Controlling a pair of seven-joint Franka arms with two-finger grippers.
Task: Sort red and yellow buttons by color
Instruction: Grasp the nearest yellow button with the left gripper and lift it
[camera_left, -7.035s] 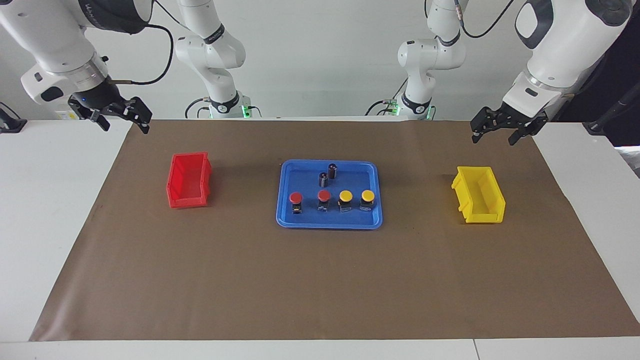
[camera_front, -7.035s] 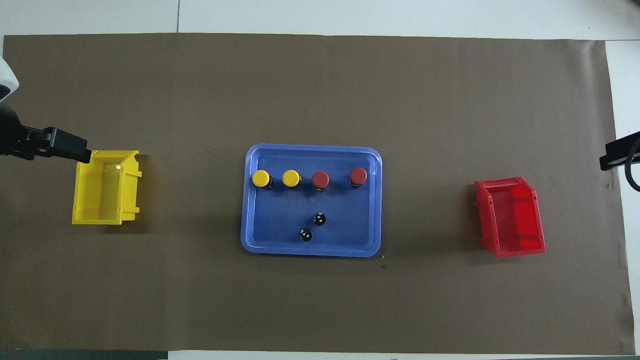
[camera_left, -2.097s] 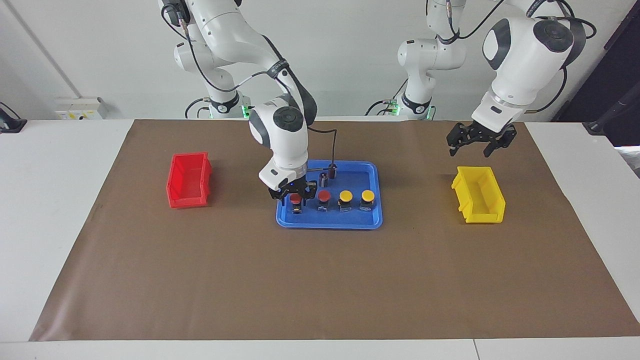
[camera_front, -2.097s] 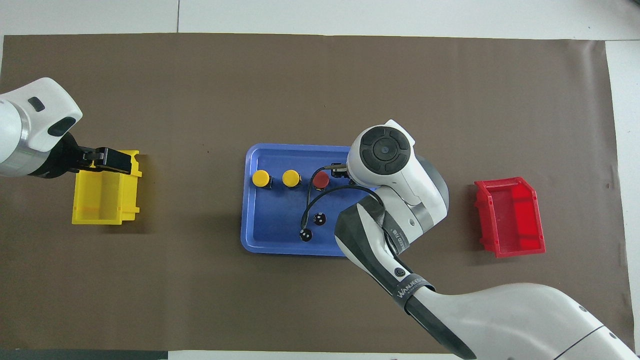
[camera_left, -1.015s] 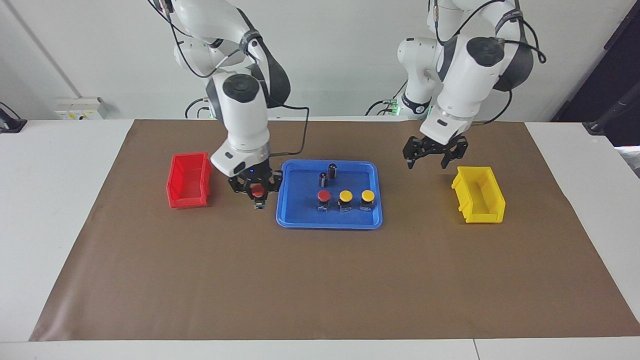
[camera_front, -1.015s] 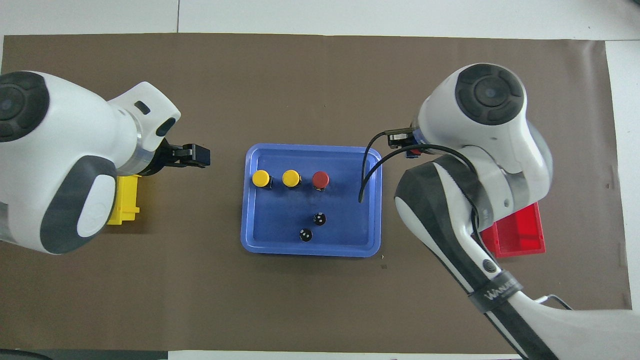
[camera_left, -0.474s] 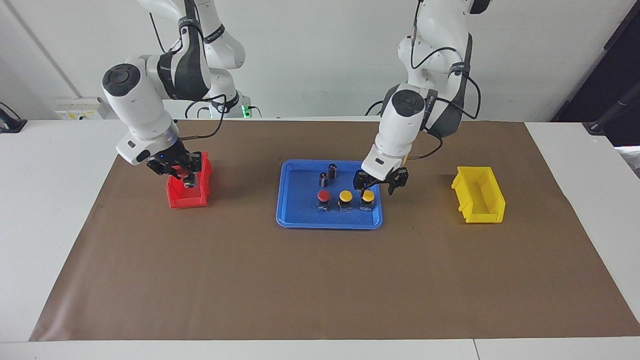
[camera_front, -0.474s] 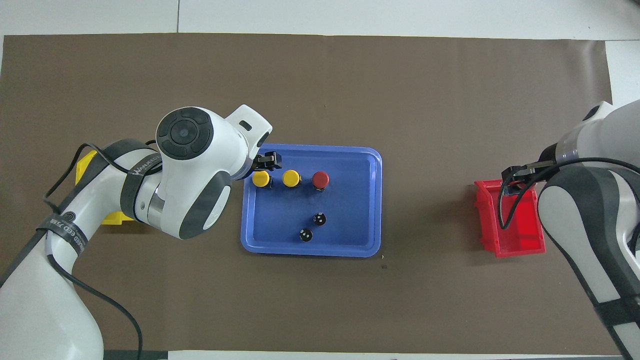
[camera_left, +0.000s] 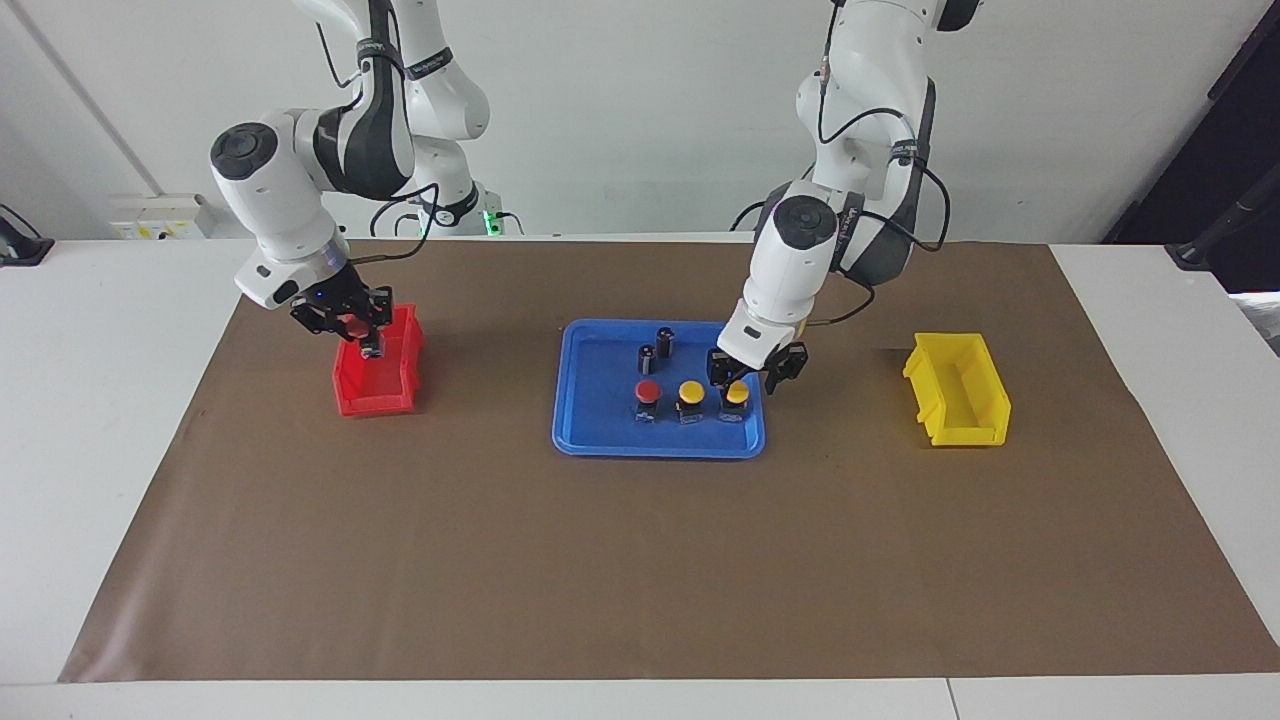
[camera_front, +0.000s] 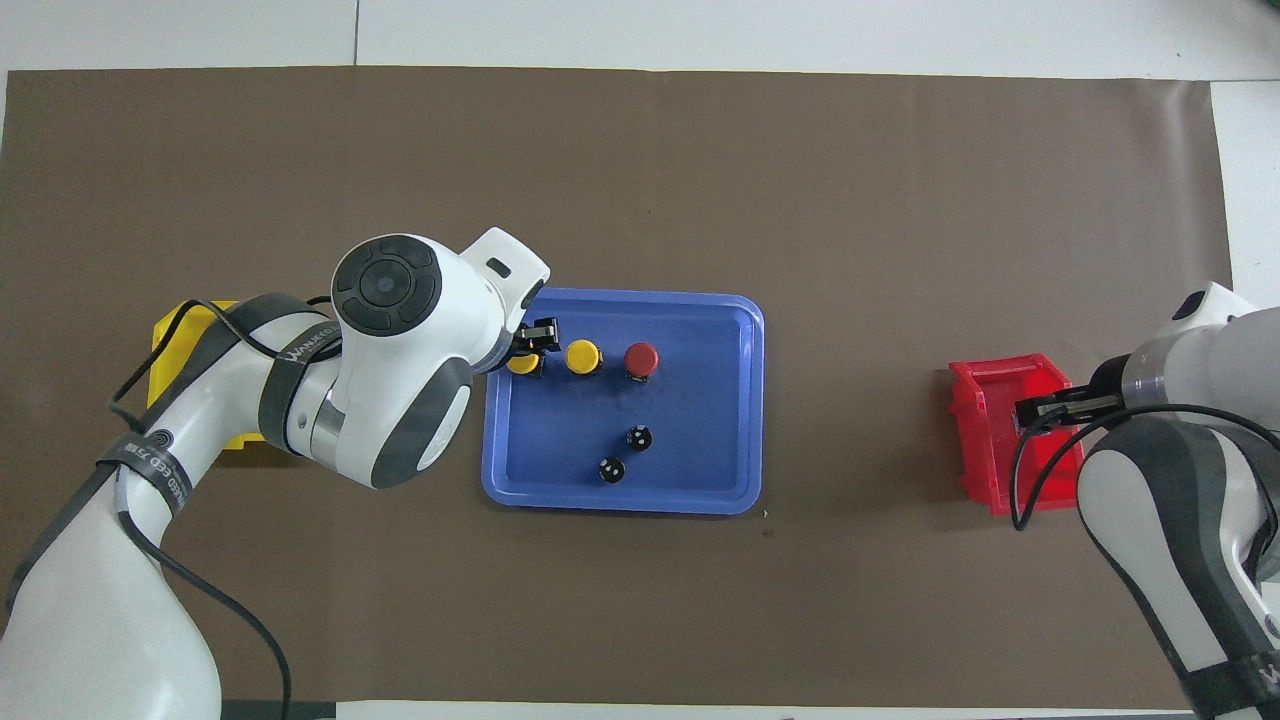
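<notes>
Facing view: left tool (camera_left: 746, 378) low over yellow button (camera_left: 736, 396).

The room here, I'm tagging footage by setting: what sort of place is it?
Probably a robotics lab: two white arms bolted at a white table under a brown paper mat, with a blue tray between colour-matched bins, all before a bare wall.

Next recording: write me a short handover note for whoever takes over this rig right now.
Right gripper: shut on a red domed push-button, over the red plastic bin; not yet released.
Left gripper: open above the yellow domed push-button at the left arm's end of the blue plastic tray; not yet gripped.
On the tray: second yellow push-button, second red push-button.
Yellow plastic bin: no button visible.
Done: nothing binned. Left: all four.
</notes>
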